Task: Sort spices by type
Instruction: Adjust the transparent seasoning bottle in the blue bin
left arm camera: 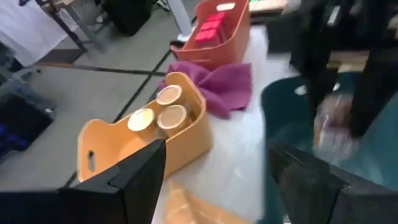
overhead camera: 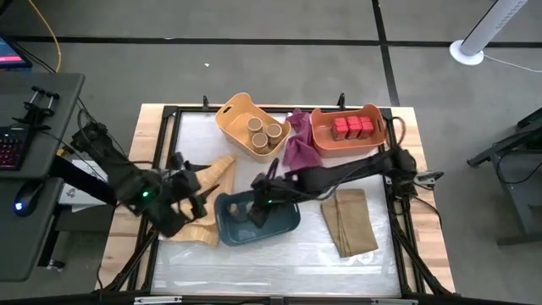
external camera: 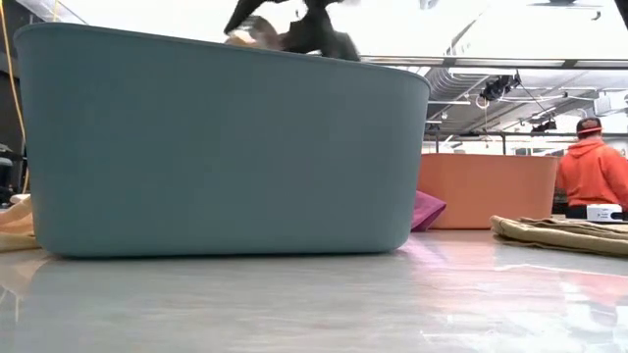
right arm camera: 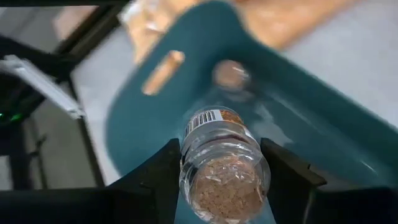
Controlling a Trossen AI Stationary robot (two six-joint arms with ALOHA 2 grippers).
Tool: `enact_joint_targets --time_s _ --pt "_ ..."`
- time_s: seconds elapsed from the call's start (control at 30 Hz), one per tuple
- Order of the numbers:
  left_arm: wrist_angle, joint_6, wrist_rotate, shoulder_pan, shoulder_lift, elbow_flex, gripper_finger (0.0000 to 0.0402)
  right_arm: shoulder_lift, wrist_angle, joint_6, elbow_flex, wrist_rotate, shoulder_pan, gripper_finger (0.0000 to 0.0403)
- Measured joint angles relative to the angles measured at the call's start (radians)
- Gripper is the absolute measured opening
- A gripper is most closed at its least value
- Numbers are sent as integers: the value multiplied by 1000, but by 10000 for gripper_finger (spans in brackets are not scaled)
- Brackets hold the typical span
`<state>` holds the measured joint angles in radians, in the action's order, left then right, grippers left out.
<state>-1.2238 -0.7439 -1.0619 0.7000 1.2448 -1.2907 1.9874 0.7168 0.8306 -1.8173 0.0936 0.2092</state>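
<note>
A teal bin (overhead camera: 284, 222) stands mid-table with one tiny jar (right arm camera: 230, 74) lying inside it. My right gripper (right arm camera: 221, 149) hangs over this bin (right arm camera: 298, 118), shut on a small clear jar of brown spice (right arm camera: 224, 168). My left gripper (left arm camera: 217, 186) is open and holds nothing; it stands just left of the teal bin (left arm camera: 280, 106), over a tan cloth (overhead camera: 207, 222). Three tan cylinders (overhead camera: 264, 133) stand in a yellow bin (overhead camera: 233, 114) at the far side. Red tins (overhead camera: 352, 128) sit in an orange bin (overhead camera: 373, 144). My right gripper pinches the clear jar's round side wall (right arm camera: 186, 163) between its two fingers, one on each side. The fingers slant down from the table's right side. The jar is lifted clear above the teal bin's inside, tilted, with one end (right arm camera: 227, 185) facing the wrist camera.
A magenta cloth (overhead camera: 298, 148) lies between the yellow and orange bins. Another folded tan cloth (overhead camera: 351, 222) lies right of the teal bin. A black frame (overhead camera: 169, 119) rims the table. In the low view a person in an orange top (external camera: 594, 172) is behind the table.
</note>
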Motion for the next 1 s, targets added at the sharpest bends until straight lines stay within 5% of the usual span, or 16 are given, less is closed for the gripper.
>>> enact_joint_targets --time_s 0.27,0.4,0.53,0.67,0.83,1.0 --pt "-121 -359 -30 160 21 10 261 87 -140 -128 -1 -60 0 179" --pt "-88 -601 -67 243 12 129 261 94 -140 -223 -1 -41 0 179" --pt "-39 -919 21 316 11 289 261 95 -130 -321 -1 -3 0 179" --pt "75 -1062 197 344 11 404 252 96 -130 -439 -1 15 0 179" --pt "274 -1086 338 330 12 546 186 96 -125 -618 -1 16 0 179" --pt "461 -1083 354 269 12 669 51 97 -118 -716 -1 18 -1 179"
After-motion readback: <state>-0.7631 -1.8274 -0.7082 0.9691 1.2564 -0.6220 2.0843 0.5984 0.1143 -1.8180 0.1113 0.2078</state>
